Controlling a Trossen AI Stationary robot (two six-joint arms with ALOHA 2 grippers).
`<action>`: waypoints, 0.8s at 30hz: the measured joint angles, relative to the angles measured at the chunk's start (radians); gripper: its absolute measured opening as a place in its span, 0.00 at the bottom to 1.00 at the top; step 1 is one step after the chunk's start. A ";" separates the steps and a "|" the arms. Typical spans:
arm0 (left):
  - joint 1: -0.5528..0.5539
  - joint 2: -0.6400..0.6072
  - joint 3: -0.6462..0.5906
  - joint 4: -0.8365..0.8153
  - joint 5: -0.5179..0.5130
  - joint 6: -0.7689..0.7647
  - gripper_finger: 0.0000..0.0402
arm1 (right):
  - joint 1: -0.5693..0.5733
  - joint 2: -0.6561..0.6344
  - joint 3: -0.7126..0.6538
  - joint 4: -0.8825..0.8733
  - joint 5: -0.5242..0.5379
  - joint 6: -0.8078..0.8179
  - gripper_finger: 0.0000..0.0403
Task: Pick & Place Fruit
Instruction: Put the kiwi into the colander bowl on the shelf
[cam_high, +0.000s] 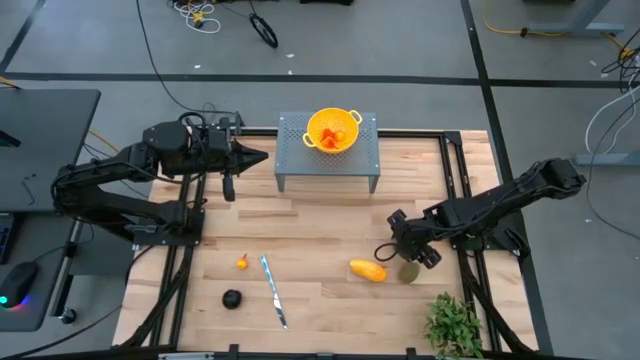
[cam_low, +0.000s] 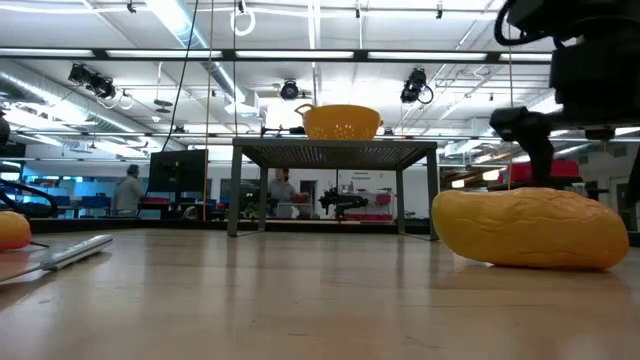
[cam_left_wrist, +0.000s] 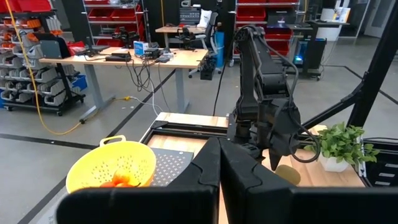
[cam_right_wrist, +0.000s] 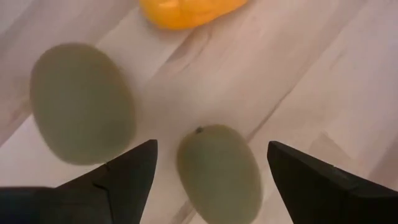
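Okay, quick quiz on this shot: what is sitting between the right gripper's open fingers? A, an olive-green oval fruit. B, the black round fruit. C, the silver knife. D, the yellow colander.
A: in the right wrist view an olive-green oval fruit lies on the wood between the open fingers of the right gripper.

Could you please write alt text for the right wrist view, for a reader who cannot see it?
The open right gripper hovers over a smooth olive-green oval fruit lying on the pale wooden table. A second olive-green oval fruit lies beside it, a yellow-orange oblong fruit beyond.
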 joint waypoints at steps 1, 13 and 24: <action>0.000 0.000 0.000 0.000 0.000 0.000 0.01 | 0.000 0.000 -0.008 0.002 -0.002 -0.005 0.78; 0.000 0.000 0.000 0.000 0.000 -0.001 0.01 | -0.001 0.000 -0.036 0.035 0.021 -0.032 0.78; 0.000 0.000 0.000 0.000 0.000 -0.003 0.01 | -0.045 0.064 -0.036 0.068 0.022 -0.121 0.78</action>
